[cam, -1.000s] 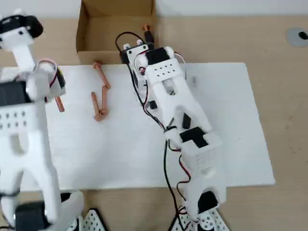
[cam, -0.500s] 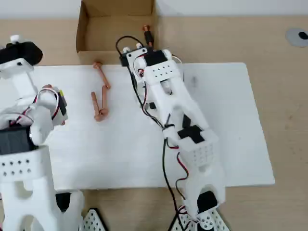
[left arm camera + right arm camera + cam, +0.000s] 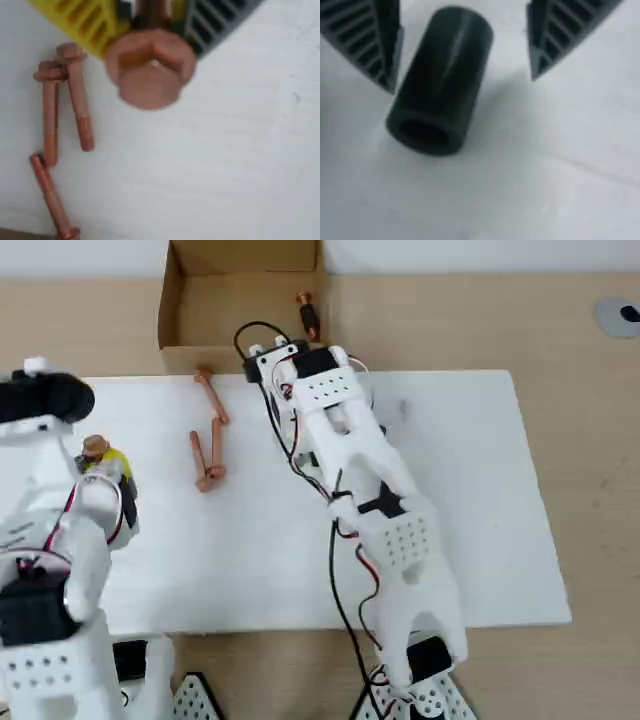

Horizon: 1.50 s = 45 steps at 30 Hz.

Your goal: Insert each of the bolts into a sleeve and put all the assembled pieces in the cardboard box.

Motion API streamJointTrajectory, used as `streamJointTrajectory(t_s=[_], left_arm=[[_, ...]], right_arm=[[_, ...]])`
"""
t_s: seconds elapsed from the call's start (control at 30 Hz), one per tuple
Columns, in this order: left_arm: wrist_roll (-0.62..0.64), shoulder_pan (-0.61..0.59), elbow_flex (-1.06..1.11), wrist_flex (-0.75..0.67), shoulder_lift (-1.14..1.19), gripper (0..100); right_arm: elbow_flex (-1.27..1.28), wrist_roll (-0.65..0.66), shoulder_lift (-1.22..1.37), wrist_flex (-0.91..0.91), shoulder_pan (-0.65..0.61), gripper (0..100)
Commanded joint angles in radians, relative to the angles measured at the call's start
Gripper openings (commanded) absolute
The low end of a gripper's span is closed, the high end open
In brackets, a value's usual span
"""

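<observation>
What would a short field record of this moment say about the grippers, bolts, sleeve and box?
Left gripper: shut on a bolt, head up, over the white sheet
Right gripper: open, one finger on either side of a black sleeve that lies on the sheet
Loose bolts: three, lying on the sheet
Cardboard box: holds one bolt-and-sleeve piece, close to a side wall
</observation>
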Motion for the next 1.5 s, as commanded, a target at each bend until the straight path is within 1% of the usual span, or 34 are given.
streamJointTrajectory(t_s=[0.0, 0.13, 0.27, 0.37, 0.57, 0.73, 0.97, 1.13, 1.23, 1.47], left_arm=[[-0.021, 0.011, 0.009, -0.023, -0.073, 1], [-0.034, 0.006, 0.038, -0.02, -0.125, 1], [-0.041, 0.005, 0.049, -0.015, -0.168, 1], [-0.041, 0.005, 0.049, -0.015, -0.191, 1], [-0.041, 0.006, 0.051, -0.015, -0.2, 1], [-0.041, 0.005, 0.049, -0.012, -0.202, 1], [-0.041, 0.003, 0.04, 0.009, -0.202, 1], [-0.041, 0.003, 0.008, 0.054, -0.202, 1], [-0.038, 0.003, 0.002, 0.051, -0.202, 1], [-0.038, 0.003, -0.032, 0.054, -0.203, 1]], right_arm=[[-0.061, 0.009, 0.007, -0.012, -0.01, 20.0], [-0.093, 0.009, 0.031, -0.012, 0.001, 11.1], [-0.125, 0.037, 0.045, -0.005, 0.021, 7.4], [-0.124, 0.037, 0.042, -0.003, 0.03, 1.2], [-0.163, 0.034, 0.041, 0.058, 0.03, 1.1], [-0.335, 0.034, 0.041, 0.158, 0.033, 1.1], [-0.565, 0.035, 0.013, 0.16, 0.028, 1.1], [-0.601, 0.035, -0.081, 0.16, 0.025, 1.1], [-0.601, 0.032, -0.171, 0.16, 0.024, 1.1], [-0.593, 0.032, -0.463, 0.16, -0.074, 1.1]])
